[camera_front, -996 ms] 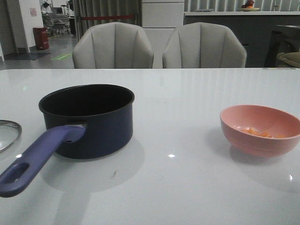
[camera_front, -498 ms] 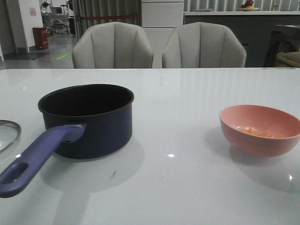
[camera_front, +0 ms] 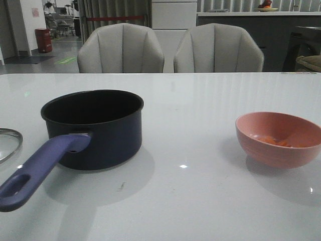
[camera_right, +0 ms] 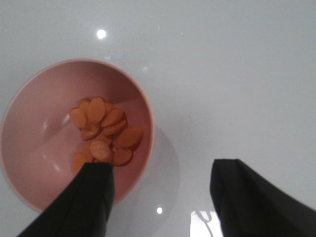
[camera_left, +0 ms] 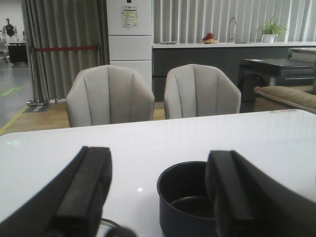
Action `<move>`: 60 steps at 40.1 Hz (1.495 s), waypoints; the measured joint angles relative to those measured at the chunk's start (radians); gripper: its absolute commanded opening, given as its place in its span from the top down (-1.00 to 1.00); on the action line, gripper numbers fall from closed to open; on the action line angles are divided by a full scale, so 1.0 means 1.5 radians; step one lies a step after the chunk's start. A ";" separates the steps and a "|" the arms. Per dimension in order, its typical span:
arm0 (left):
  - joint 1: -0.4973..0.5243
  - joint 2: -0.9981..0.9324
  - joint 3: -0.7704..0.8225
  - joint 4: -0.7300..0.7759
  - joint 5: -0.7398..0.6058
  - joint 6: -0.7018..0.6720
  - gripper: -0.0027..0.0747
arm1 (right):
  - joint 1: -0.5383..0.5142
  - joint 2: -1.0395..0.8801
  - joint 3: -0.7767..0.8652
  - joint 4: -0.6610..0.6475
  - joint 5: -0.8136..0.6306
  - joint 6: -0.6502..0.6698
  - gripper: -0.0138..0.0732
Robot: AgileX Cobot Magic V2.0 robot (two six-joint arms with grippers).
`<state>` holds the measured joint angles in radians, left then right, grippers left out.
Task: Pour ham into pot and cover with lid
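White table (camera_front: 200, 100): thin orange ham (camera_right: 103, 131) slices, pink bowl (camera_right: 29, 148).

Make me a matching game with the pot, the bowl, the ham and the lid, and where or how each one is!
Things:
1. pot
2. pink bowl
3. ham
4. lid

Descriptions:
A. orange slices piled inside the bowl
B. only its edge shows at the table's left side
C. dark, empty, with a long purple handle
D. stands on the table's right side

Pairs: 1-C, 2-D, 3-A, 4-B
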<state>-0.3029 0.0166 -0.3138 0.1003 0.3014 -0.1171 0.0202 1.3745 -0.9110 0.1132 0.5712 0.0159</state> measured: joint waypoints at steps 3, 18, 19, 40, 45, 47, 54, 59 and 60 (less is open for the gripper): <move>0.000 0.000 0.000 0.000 0.000 0.000 -0.25 | 0.000 0.049 -0.025 0.000 0.004 0.000 -0.53; 0.000 0.000 0.000 0.000 0.000 0.000 -0.25 | 0.000 0.231 -0.120 0.009 0.017 0.002 -0.52; 0.000 0.000 0.000 0.000 0.000 0.000 -0.25 | 0.000 0.240 -0.125 0.013 0.018 0.002 -0.50; 0.000 0.000 0.000 0.000 0.000 0.000 -0.25 | 0.000 0.292 -0.155 0.047 0.027 0.002 0.37; 0.000 0.000 0.000 0.000 0.000 0.000 -0.25 | 0.000 0.293 -0.155 0.048 0.021 0.002 0.37; 0.000 0.000 0.000 0.000 0.000 0.000 -0.25 | 0.000 0.293 -0.155 0.048 0.021 0.002 0.37; 0.000 0.000 0.000 0.000 0.000 0.000 -0.25 | 0.005 0.283 -0.182 0.050 0.056 -0.007 0.37; 0.000 0.000 0.000 0.000 0.000 0.000 -0.25 | 0.036 0.254 -0.228 0.045 0.094 -0.032 0.37; 0.000 0.000 0.000 0.000 0.000 0.000 -0.25 | 0.048 0.249 -0.244 0.045 0.105 -0.034 0.37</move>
<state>-0.3029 0.0166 -0.3138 0.1003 0.3014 -0.1171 0.0921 1.7480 -1.2765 0.1811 0.7286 -0.0357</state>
